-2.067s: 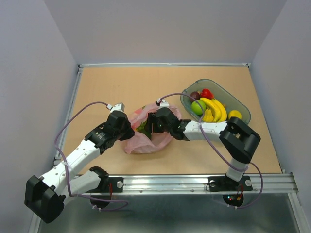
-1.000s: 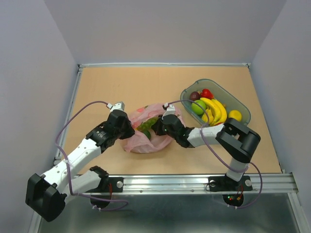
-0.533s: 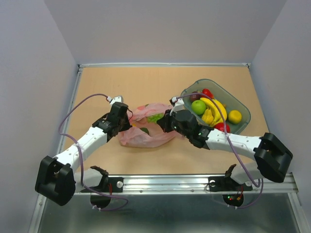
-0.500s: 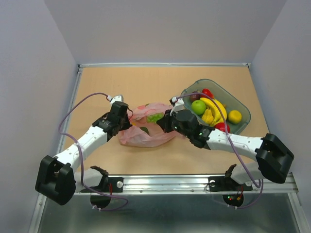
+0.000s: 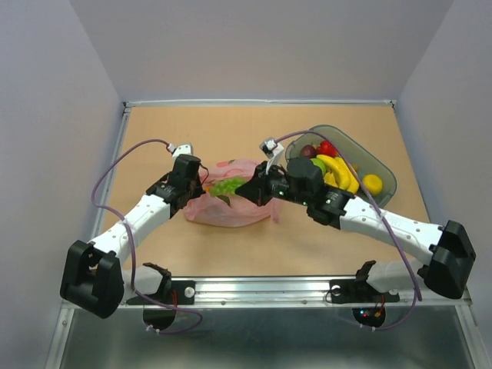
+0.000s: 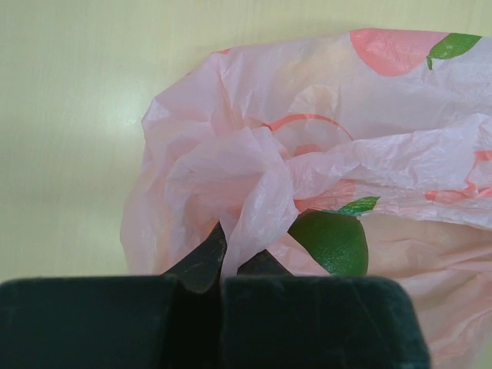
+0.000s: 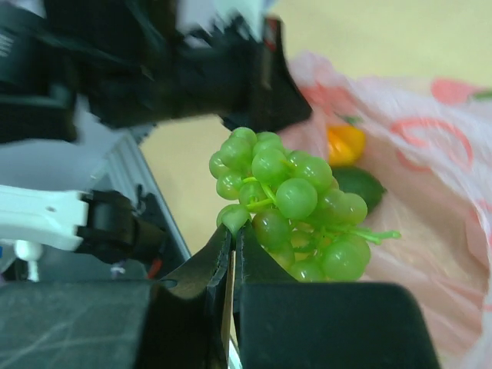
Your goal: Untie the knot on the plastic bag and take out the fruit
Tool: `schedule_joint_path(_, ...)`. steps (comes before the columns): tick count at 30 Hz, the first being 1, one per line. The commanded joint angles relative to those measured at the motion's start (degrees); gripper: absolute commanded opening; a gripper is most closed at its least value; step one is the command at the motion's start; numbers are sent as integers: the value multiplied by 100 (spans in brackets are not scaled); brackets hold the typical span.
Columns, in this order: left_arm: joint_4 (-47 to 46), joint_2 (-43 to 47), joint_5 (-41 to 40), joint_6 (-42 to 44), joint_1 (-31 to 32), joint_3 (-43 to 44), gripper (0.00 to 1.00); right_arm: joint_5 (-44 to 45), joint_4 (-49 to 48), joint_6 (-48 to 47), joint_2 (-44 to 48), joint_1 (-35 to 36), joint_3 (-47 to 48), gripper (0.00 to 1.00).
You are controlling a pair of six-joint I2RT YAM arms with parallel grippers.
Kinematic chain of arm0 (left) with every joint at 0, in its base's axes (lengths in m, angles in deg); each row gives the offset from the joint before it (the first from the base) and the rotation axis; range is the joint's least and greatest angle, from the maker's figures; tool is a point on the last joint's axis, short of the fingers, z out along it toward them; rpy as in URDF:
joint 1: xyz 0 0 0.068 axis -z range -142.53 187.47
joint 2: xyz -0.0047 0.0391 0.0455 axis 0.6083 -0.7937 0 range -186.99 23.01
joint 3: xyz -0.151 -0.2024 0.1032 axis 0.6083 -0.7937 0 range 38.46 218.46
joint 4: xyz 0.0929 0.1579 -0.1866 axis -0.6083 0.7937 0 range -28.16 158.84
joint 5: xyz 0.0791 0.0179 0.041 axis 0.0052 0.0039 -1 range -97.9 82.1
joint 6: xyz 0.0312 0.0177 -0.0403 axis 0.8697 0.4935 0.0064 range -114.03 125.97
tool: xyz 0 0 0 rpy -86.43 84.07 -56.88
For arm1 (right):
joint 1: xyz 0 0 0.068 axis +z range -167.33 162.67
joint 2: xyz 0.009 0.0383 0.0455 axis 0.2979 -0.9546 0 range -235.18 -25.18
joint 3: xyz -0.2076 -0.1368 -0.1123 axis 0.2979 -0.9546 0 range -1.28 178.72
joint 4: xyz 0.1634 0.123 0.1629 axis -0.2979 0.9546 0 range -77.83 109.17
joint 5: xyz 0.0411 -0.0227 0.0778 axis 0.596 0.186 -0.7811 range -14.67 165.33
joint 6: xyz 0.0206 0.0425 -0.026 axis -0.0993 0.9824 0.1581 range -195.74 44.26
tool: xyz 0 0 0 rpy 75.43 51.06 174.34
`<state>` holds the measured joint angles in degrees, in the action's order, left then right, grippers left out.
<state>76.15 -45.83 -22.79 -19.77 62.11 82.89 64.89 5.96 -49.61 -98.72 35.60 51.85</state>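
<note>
Right wrist view: the right gripper [image 7: 233,240] is pinched together on a glossy, knobbly bunch of green grapes [image 7: 288,204], above the plastic bag [image 7: 415,231] lying on the table [image 5: 192,131]. The left gripper [image 6: 223,254] clamps a crinkled fold of that thin, translucent pink film, beside a smooth green fruit [image 6: 330,240].

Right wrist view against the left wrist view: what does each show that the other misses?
Only the right wrist view shows the right gripper shut on the bunch of green grapes, and a small orange fruit in the pink plastic bag. Only the left wrist view shows up close the left gripper pinching a fold of the bag's film. Both show the pink plastic bag and a dark green fruit in it.
</note>
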Motion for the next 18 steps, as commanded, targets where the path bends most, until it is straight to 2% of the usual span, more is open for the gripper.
schedule_joint_path(1, -252, 142, -145, 236, -21, 163, 0, -416, -108, -108, 226, -10, 1006, 0)
schedule_joint_path(5, -419, 415, -75, 157, -12, -197, 0, 128, 191, -406, 164, -10, 1684, 0)
schedule_joint_path(10, -595, 749, 127, 95, -12, -636, 0, 1428, 595, -688, 15, -247, 2228, 0)
schedule_joint_path(14, -622, 995, 215, 148, -12, -873, 0, 2272, 929, -767, 76, -887, 2106, 0)
schedule_joint_path(18, -683, 1241, 312, 209, -12, -988, 0, 2695, 1026, -811, 261, -1679, 1702, 0)
